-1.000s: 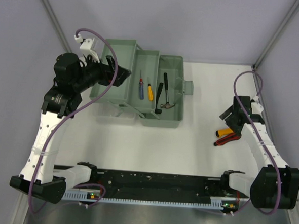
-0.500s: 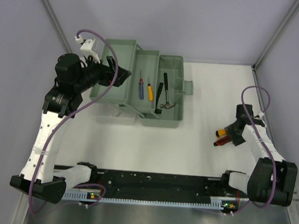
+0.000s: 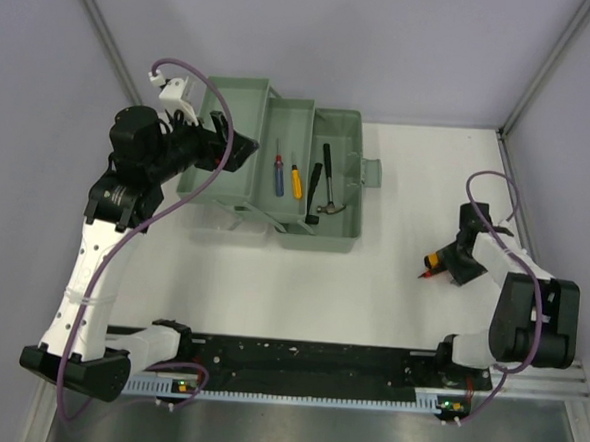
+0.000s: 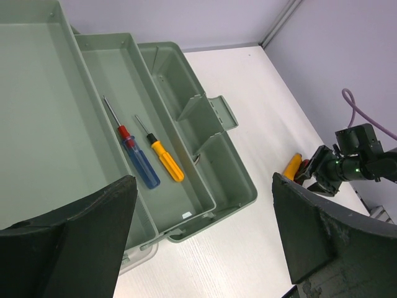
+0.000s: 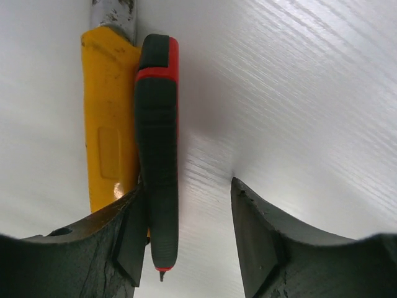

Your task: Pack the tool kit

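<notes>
The pale green toolbox [image 3: 353, 190] stands open at the back left, its trays stepped out. In it lie a blue screwdriver [image 3: 278, 176], a yellow screwdriver [image 3: 296, 181], a small hammer [image 3: 329, 189] and a black-handled tool [image 3: 315, 194]. My left gripper [image 3: 241, 148] hovers wide open over the box, holding nothing. On the table at the right, the yellow utility knife [image 5: 108, 124] and the red utility knife [image 5: 156, 155] lie side by side. My right gripper [image 5: 189, 248] is down on them, open. The red knife rests against its left finger [image 5: 93, 248], with a gap to the right finger [image 5: 273, 248]. The yellow knife lies outside the jaws.
The left wrist view shows both screwdrivers [image 4: 139, 164] in the middle tray, the box rim [image 4: 242, 186] and the right arm [image 4: 347, 164] far off beside the yellow knife [image 4: 292, 166]. Metal frame posts rise at both back corners. Purple cables loop off each arm.
My right arm folded down and toward the knives, and its jaws narrowed around the red knife. The left arm has not moved.
</notes>
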